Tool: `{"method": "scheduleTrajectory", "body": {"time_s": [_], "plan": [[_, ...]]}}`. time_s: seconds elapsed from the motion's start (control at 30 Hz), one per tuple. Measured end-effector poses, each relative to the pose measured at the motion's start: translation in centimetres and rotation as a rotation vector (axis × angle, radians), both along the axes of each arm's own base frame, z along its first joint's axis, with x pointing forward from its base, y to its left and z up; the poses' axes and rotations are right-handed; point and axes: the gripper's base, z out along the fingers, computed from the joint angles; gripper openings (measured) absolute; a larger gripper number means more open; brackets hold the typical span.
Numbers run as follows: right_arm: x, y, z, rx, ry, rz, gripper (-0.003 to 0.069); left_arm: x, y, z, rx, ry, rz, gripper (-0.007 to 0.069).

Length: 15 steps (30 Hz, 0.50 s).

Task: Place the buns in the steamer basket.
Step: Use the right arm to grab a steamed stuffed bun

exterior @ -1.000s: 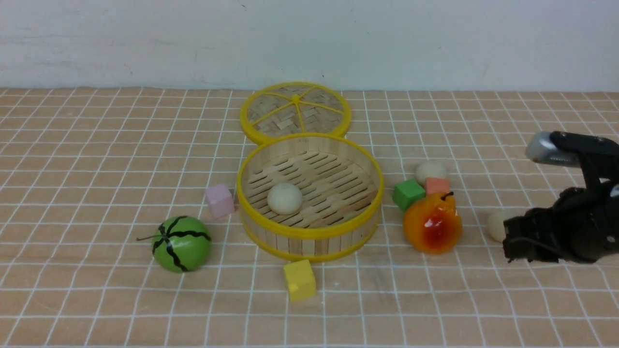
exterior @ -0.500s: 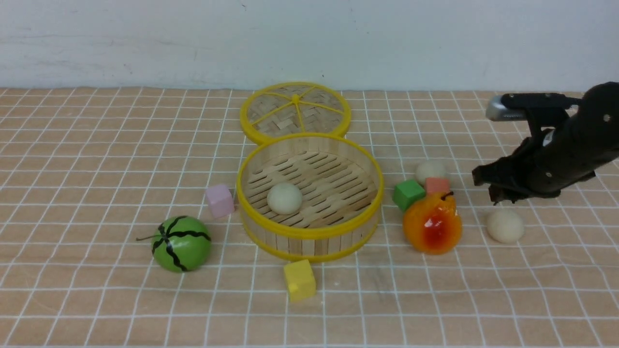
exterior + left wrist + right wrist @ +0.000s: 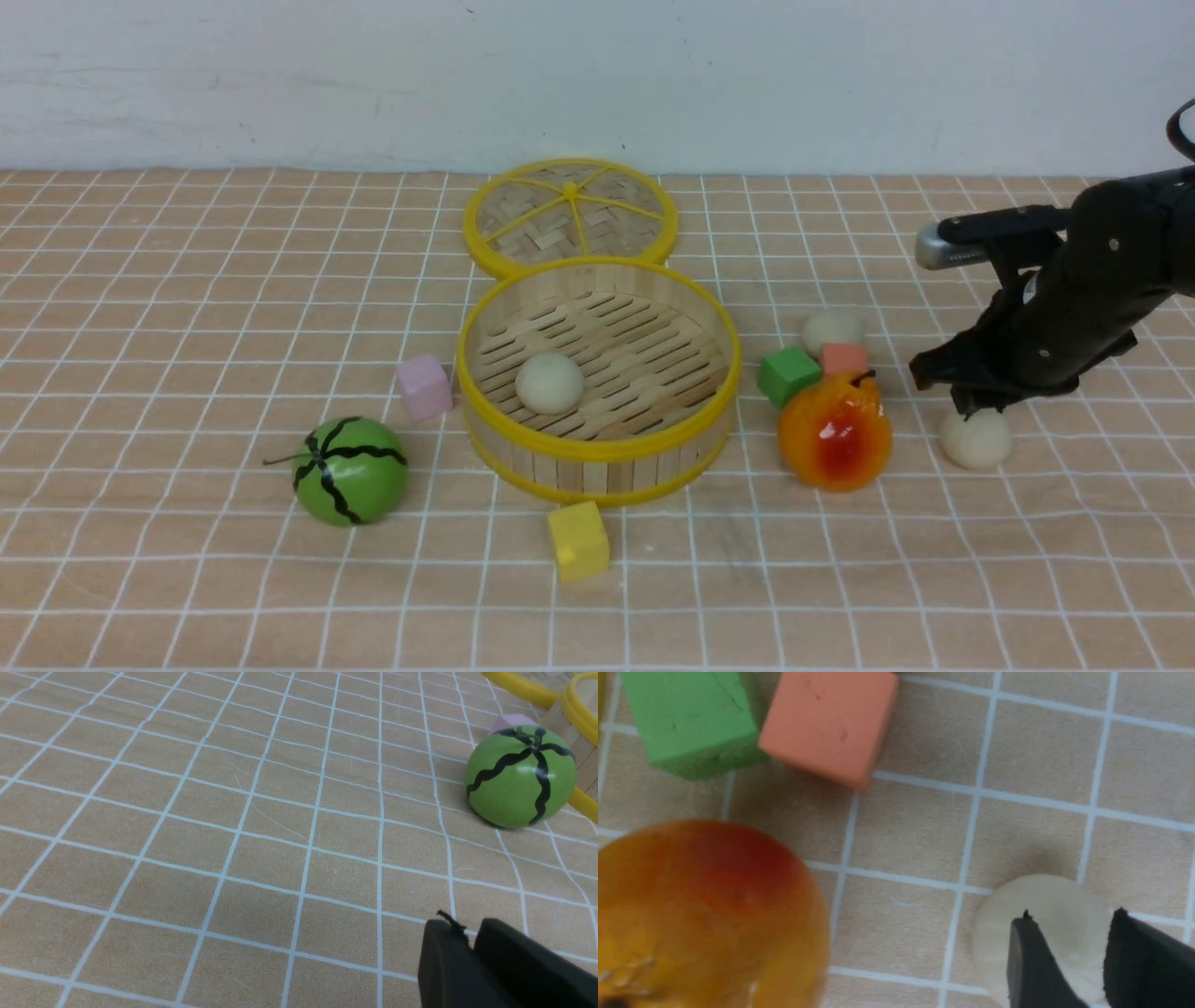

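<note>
The steamer basket (image 3: 597, 451) stands mid-table with one bun (image 3: 549, 383) on its slatted floor. A second bun (image 3: 833, 329) lies behind the orange cube (image 3: 845, 357). The third bun (image 3: 976, 441) lies on the cloth at the right. My right gripper (image 3: 971, 399) hangs just above it. In the right wrist view the gripper (image 3: 1073, 914) has its jaws slightly apart over the top of that bun (image 3: 1041, 905), with nothing held. My left gripper (image 3: 467, 933) is shut and empty above the cloth, short of the green melon (image 3: 521, 777). It is out of the front view.
The woven lid (image 3: 569, 217) lies behind the basket. An orange fruit (image 3: 836, 431) and a green cube (image 3: 789, 373) sit between the basket and the right bun. A pink cube (image 3: 425, 386), the melon (image 3: 351, 469) and a yellow cube (image 3: 579, 539) lie left and in front.
My right gripper swung back and to the left, and now has come down over the right-hand bun. The bun has not moved.
</note>
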Motion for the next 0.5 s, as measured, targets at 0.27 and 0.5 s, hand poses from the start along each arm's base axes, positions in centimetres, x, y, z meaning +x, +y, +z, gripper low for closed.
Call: {"method": "scheduleTrajectory", "body": {"time_s": [0.27, 0.5], "plan": [[0.3, -0.1, -1.1, -0.014, 0.025, -0.004, 0.0241, 0.0, 0.0, 0.0, 0.000, 0.000, 0.000, 0.0092], [0.3, -0.1, -1.8, -0.015, 0.046, -0.006, 0.0241, 0.0, 0.0, 0.0, 0.000, 0.000, 0.000, 0.0099]]}}
